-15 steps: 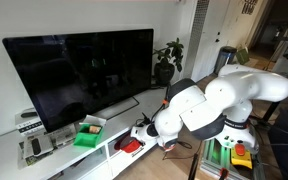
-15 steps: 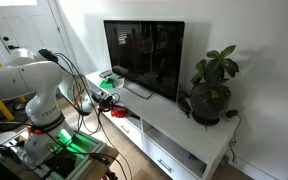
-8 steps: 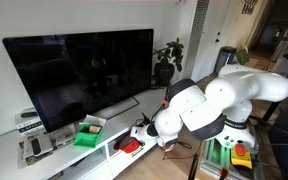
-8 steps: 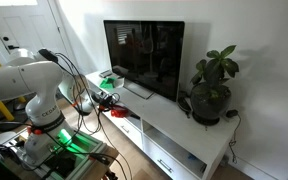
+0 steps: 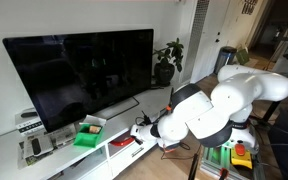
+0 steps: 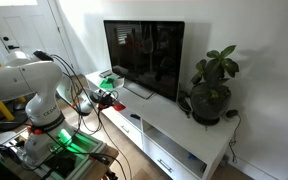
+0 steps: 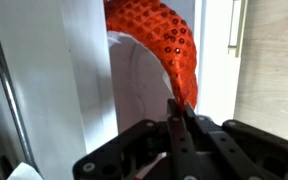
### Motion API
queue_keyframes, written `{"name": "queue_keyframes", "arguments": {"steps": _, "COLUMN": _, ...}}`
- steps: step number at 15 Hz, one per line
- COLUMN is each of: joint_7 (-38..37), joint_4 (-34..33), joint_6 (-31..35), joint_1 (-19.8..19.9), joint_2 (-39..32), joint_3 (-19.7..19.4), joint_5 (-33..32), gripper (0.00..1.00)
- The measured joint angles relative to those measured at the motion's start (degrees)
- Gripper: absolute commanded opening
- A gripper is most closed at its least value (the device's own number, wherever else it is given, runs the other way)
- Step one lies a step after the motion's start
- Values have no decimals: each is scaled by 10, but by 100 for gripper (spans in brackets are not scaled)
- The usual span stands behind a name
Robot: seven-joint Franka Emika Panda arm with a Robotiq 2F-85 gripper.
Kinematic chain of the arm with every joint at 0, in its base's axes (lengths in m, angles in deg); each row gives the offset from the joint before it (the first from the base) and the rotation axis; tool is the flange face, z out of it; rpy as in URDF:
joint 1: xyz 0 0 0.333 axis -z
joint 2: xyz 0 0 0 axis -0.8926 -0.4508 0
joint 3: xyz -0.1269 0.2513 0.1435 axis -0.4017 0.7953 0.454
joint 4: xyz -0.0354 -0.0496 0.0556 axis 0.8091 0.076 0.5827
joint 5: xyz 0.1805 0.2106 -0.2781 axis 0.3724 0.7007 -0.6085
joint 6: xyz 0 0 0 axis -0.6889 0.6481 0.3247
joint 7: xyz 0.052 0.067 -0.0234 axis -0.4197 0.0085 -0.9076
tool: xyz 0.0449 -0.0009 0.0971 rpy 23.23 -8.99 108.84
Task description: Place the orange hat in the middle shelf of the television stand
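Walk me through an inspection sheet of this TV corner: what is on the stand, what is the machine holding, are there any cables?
Surface: white television stand, television on top.
Job's things: orange hat at a stand opening, between white panels; which shelf cannot be told.
Clutter: green box on the stand top.
Grippers: gripper fingers together, apparently pinching the hat's edge.
Cables: dark cables looping off the arm.
Surroundings: potted plant at the stand's end.

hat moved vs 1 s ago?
Yes. The orange hat has moved up a little with the gripper; it is still at the TV stand opening.
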Motion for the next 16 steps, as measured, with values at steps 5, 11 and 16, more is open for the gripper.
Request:
{"name": "queue_keyframes", "arguments": {"steps": 5, "joint_7": 57, "joint_4": 5, "joint_6": 15, "joint_1": 1, "joint_2": 0, "joint_3": 20, "joint_5": 88, "gripper": 1}}
{"name": "queue_keyframes", "arguments": {"steps": 11, "joint_7": 113, "joint_4": -6, "joint_6": 29, "joint_1": 30, "joint_2": 0, "joint_3": 55, "joint_5": 156, "gripper": 1}}
{"name": "queue_keyframes", "arguments": {"steps": 16, "joint_7": 145, "joint_4": -36, "joint_6": 41, "joint_1": 92, "joint_2": 0, "joint_3": 80, "joint_5": 161, "gripper": 1}}
